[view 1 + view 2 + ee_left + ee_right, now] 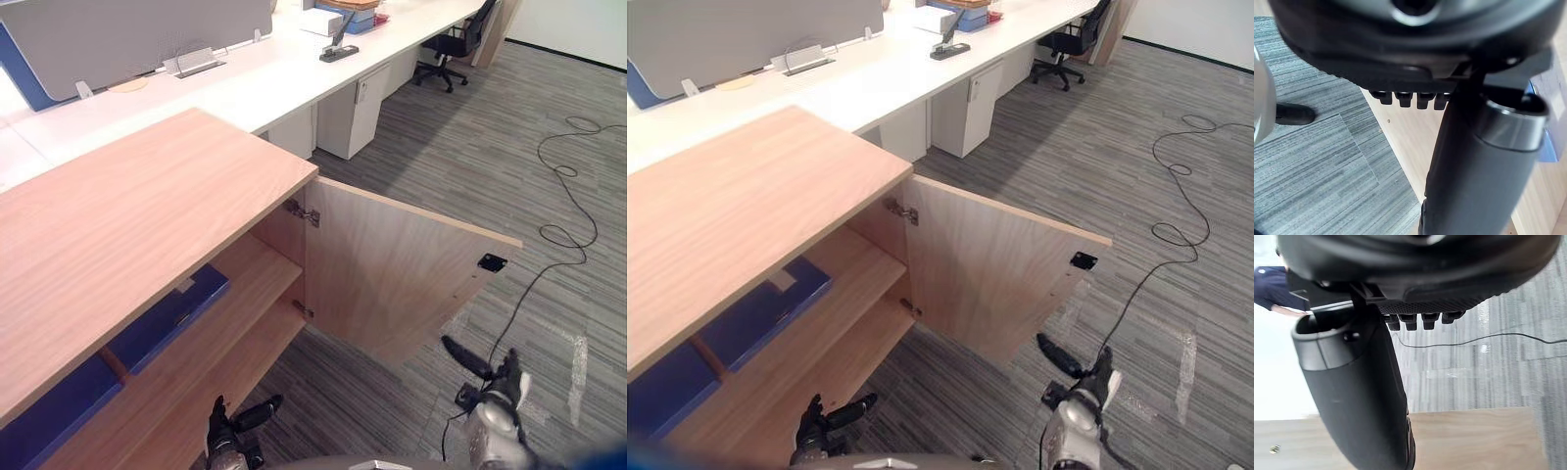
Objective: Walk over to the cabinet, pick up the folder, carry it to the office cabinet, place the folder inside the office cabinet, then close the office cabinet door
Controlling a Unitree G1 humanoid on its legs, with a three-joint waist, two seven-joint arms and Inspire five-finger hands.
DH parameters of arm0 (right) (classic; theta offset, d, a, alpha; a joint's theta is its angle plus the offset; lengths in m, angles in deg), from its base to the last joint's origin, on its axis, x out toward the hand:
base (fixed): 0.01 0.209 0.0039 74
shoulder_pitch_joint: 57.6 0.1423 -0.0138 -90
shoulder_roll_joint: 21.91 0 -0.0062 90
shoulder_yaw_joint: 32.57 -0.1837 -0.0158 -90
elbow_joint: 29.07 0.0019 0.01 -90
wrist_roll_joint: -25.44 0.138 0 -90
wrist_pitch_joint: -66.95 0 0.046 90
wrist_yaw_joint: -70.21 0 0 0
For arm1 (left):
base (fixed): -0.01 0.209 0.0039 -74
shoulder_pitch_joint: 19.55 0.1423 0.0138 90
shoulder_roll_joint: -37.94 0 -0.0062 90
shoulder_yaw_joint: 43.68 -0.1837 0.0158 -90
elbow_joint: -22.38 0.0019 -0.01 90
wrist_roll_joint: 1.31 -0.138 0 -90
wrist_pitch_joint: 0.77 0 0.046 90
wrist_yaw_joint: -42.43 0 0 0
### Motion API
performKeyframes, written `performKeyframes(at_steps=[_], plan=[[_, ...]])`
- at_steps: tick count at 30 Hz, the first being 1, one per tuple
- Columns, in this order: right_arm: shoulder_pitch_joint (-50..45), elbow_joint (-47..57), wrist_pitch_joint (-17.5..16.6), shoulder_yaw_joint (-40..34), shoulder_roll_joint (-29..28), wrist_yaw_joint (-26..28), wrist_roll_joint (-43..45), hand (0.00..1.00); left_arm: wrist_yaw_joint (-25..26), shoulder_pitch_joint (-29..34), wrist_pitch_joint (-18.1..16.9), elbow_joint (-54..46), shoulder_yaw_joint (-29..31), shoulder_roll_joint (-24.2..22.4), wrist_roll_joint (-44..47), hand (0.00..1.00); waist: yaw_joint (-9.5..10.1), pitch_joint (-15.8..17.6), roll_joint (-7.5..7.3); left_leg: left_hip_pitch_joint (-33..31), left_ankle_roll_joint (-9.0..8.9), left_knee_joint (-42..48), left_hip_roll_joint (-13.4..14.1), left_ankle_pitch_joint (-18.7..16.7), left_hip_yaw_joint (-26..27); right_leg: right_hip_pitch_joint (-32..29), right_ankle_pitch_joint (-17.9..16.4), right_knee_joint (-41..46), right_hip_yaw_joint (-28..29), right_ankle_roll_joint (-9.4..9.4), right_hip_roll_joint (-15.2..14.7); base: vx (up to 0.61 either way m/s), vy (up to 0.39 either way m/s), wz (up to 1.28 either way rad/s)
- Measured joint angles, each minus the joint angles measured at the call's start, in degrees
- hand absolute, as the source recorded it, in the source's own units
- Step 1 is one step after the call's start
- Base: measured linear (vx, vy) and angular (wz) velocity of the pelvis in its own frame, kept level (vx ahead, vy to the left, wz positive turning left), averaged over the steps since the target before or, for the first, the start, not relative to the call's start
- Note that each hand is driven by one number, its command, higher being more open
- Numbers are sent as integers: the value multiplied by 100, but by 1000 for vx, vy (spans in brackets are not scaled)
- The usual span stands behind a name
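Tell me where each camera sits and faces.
Left eye view: on the head, facing down at the open office cabinet, its door, blue folder; left hand and right hand at the bottom.
Right eye view: shares that scene, slightly shifted.
Left wrist view: along the left hand, toward carpet and cabinet.
Right wrist view: along the right hand, toward carpet and door.

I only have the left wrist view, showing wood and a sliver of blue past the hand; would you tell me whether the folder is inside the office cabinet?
Observer: Yes, a blue folder lies flat on the upper shelf of the office cabinet.
Operator: Thank you. Is the door shut?
Observer: No, the door stands wide open, swung out over the carpet.
Operator: Where is the right hand?
Observer: The right hand hangs low over the carpet, near the door's lower outer corner.
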Motion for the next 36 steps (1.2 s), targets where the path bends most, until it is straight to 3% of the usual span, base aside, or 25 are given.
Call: performKeyframes(at_steps=[8,18,25,36], plan=[[1009,-665,-30,-47,1238,-63,-235,100,-187,349,-19,-23,-68,423,-22,100,23,-13,15,-205,126,-77,-147,82,-292,1,263,-319,6,-25,-34,-62,19,9],[2533,-2236,-60,815,2234,168,-195,100,-380,414,-46,98,-265,549,-40,100,139,-13,30,-319,254,-161,-366,182,-660,-75,461,-391,23,-80,-159,-74,25,4],[3172,-2859,-66,1389,2358,513,229,100,-415,441,-45,356,-314,683,-41,100,175,17,25,-369,292,-272,-529,254,-1188,-99,590,-523,46,-102,-177,-60,29,-1],[3553,-3294,-67,1960,2515,786,189,100,-448,425,-47,434,-348,699,-38,100,194,144,73,-359,277,-437,-583,376,-1518,-155,643,-523,64,-124,-140,-21,6,0]])
